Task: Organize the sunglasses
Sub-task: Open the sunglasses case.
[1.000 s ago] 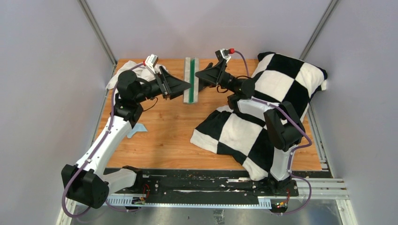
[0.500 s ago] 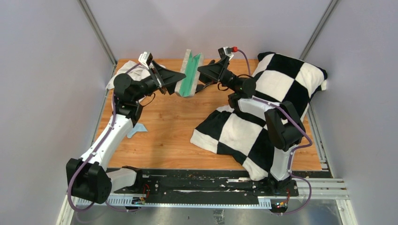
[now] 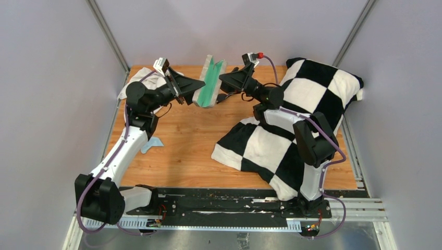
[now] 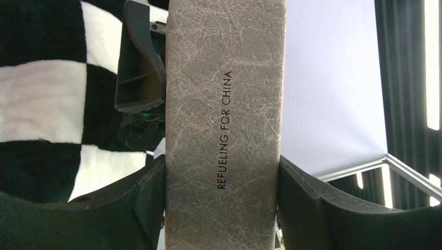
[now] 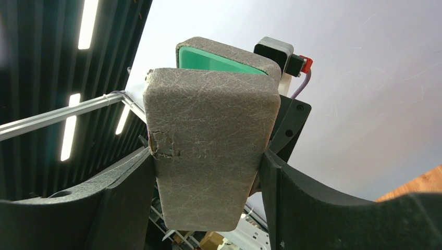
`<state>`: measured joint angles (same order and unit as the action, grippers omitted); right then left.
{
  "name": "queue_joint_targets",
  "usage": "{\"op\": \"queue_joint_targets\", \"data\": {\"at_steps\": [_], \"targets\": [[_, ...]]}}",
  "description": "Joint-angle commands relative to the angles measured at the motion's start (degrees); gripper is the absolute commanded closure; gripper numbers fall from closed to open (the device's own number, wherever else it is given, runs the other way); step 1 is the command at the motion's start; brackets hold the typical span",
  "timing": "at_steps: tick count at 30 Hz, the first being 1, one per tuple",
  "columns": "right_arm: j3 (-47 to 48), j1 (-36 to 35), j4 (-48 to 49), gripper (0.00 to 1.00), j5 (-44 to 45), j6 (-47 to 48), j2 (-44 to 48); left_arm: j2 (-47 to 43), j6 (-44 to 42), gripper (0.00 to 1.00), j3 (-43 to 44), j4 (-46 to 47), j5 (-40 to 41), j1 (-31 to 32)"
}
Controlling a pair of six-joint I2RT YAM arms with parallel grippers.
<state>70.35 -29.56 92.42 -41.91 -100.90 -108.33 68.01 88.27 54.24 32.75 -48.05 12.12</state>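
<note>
Top external: the grey case (image 3: 210,82) is clamped above the desk's (image 3: 187,140) far edge by left pincer (image 3: 198,89) and right pincer (image 3: 224,83); through uneven pull it could be dropped.

The case (image 3: 209,83) was mottled grey outside, teal inside. The left gripper (image 3: 198,89) and right gripper (image 3: 222,82) were black. Right of the case lay a black-and-white checked blanket (image 3: 292,125); left of it, a light blue cloth (image 3: 151,145).

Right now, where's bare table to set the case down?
Bare wood mid-table, between the light blue cloth and the checkered blanket, to the near edge. Crowded: white cloth in the far left corner, blanket over most of the right side.
</note>
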Motion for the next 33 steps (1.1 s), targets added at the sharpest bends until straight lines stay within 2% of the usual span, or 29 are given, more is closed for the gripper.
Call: {"op": "queue_joint_targets", "data": {"at_steps": [1,16,22,27,33], "targets": [[-4.4,0.3,-1.0,0.50,-12.5,5.6,-5.2,-3.3,2.3,1.00,5.2,18.1,3.8,-1.3],[-3.6,0.3,-1.0,0.52,-13.8,7.8,-5.2,-1.9,9.6,1.00,3.2,26.2,5.2,-2.9],[-0.9,0.3,-1.0,0.54,-17.7,9.4,-5.6,-2.1,11.0,1.00,2.7,27.2,5.9,-3.1],[1.0,0.3,-1.0,0.56,-21.7,10.9,-5.8,-1.0,14.8,1.00,2.5,31.9,6.6,-3.1],[3.7,0.7,-1.0,0.55,-25.3,11.9,-7.6,-0.8,16.5,1.00,4.3,31.4,6.7,-3.4]]}}
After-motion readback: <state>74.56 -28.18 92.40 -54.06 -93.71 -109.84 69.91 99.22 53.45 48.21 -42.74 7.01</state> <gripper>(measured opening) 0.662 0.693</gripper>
